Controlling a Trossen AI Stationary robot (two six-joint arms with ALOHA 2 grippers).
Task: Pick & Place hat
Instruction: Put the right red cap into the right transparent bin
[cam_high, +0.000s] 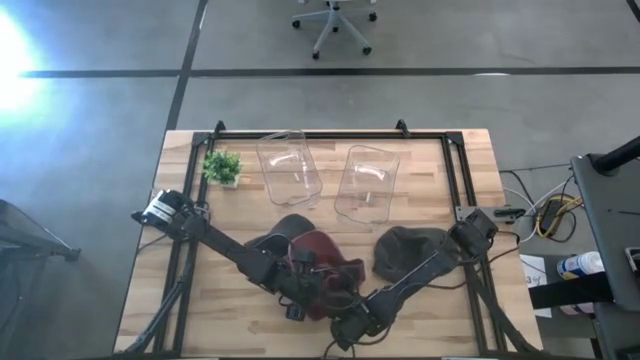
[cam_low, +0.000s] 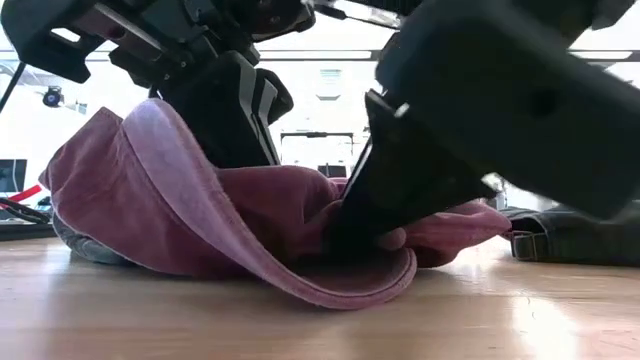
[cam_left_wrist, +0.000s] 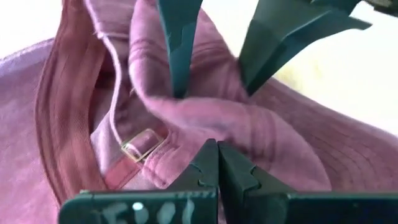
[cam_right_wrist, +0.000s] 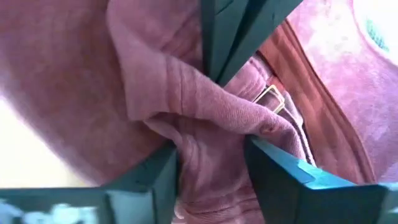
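Note:
A maroon cap (cam_high: 325, 262) lies crumpled near the table's near edge, and its brim (cam_low: 330, 285) rests on the wood. My left gripper (cam_left_wrist: 217, 148) comes from the table's left and is shut against the cap's cloth beside the brass strap buckle (cam_left_wrist: 142, 144). My right gripper (cam_right_wrist: 211, 146) comes from the near right and is open. Its fingers stand on either side of a raised fold (cam_right_wrist: 205, 106) of the same cap. In the low view my right gripper (cam_low: 385, 238) reaches down onto the cap, and the left arm (cam_low: 230, 110) stands behind it. My left gripper rests against the cap's crown (cam_left_wrist: 205, 118) next to the buckle strap, with no fold between its two shut fingers. The cap stays on the table. My right gripper has its open fingertips (cam_left_wrist: 180, 87) set against the cloth either side of the raised fold, coming slantwise from above.
Two clear plastic bins (cam_high: 290, 165) (cam_high: 365, 180) lie toward the far side, with a small green plant (cam_high: 222, 167) at the far left. A dark grey cap (cam_high: 410, 250) lies to the right of the maroon one. Another dark cap (cam_high: 283, 226) shows under its far-left side.

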